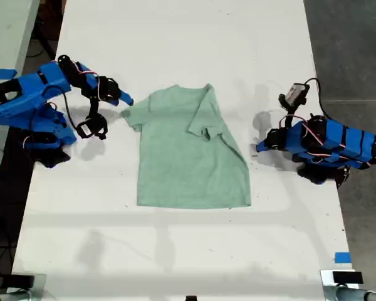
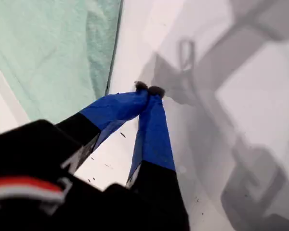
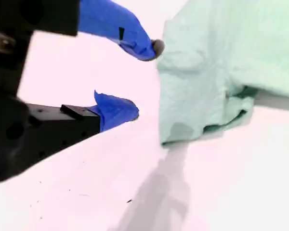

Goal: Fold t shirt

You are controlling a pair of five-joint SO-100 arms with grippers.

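The pale mint t shirt [image 1: 191, 160] lies flat in the middle of the white table. Its sleeve on the exterior view's right is folded in over the body. My second gripper [image 1: 116, 113] belongs to the arm on the exterior view's left. It stands open just beside the shirt's spread sleeve [image 3: 202, 106], its blue fingertips [image 3: 151, 47] apart and holding nothing. My first gripper [image 1: 258, 148], on the arm at the exterior view's right, is shut with nothing in it. Its tips [image 2: 149, 90] sit over bare table a short way from the shirt's edge [image 2: 48, 53].
The white table [image 1: 175, 251] runs on past the shirt on every side. A small camera module [image 1: 294, 94] sticks up from the arm on the exterior view's right. Blue tape [image 1: 342, 257] marks the table's edge at the exterior view's lower right.
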